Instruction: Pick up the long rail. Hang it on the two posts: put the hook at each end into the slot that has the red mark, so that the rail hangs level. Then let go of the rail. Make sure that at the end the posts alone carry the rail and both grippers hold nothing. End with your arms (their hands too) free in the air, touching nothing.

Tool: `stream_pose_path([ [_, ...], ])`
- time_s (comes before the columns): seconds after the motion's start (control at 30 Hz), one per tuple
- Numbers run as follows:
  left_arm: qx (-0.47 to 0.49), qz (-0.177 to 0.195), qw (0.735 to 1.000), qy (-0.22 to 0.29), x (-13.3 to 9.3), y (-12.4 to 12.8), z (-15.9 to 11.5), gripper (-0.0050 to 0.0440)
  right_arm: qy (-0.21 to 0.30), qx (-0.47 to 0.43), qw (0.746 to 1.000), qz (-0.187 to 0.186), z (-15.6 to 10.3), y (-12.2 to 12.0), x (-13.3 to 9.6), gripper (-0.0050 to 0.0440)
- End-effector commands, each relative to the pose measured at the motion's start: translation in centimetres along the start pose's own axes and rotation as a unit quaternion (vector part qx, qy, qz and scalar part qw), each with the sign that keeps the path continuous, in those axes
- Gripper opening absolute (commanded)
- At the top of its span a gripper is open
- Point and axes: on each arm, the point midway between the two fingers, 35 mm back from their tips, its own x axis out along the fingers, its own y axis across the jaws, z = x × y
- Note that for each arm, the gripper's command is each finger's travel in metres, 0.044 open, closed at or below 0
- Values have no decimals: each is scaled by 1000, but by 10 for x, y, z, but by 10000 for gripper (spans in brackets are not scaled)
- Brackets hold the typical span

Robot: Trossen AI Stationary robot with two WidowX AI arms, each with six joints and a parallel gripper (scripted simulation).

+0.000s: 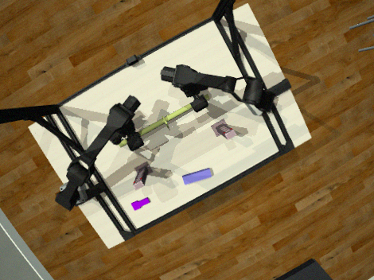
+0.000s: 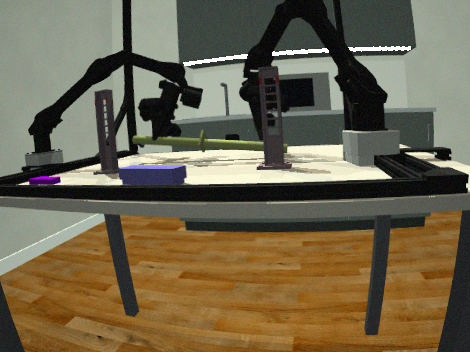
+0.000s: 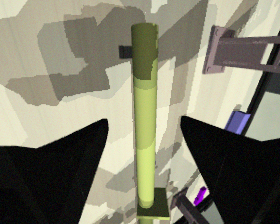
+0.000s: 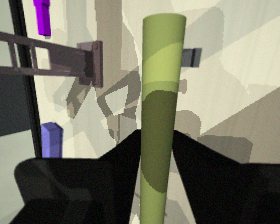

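Note:
The long yellow-green rail (image 1: 179,114) (image 2: 230,144) (image 3: 145,115) (image 4: 162,60) is above the table behind the two posts. In the exterior view it slopes down slightly toward the left arm's end. My right gripper (image 1: 130,138) (image 2: 164,135) (image 4: 156,134) is shut on it near one end. My left gripper (image 3: 144,122) is open over the other end, the rail in line between its fingertips but farther from the camera. One post (image 1: 224,130) (image 2: 271,126) (image 3: 240,50) and the other post (image 1: 140,176) (image 2: 106,131) (image 4: 65,60) stand upright, red marks near their tops. Hooks are unclear.
A blue block (image 1: 197,176) (image 2: 152,174) (image 3: 237,121) (image 4: 52,140) lies near the table's front edge. A purple piece (image 1: 141,204) (image 2: 45,180) (image 3: 200,195) (image 4: 43,17) lies nearby. A black frame (image 1: 207,196) borders the table, with uprights at its sides.

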Motion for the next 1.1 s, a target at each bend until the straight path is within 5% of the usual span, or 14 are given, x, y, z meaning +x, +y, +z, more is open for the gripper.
stream_pose_path([
  [0.0,-3,37,999,-8,3,-6,0,224,-1,-3,1000,2,0,1,0,0],
  [0.1,-3,68,998,-12,6,-10,0,160,-1,-3,1000,2,0,1,0,0],
  [0.73,9,241,970,19,18,-29,-2,160,-1,-3,1000,2,0,1,0,0],
  [1.07,10,255,967,26,24,-28,-2,160,-1,-3,1000,2,0,1,0,0],
])
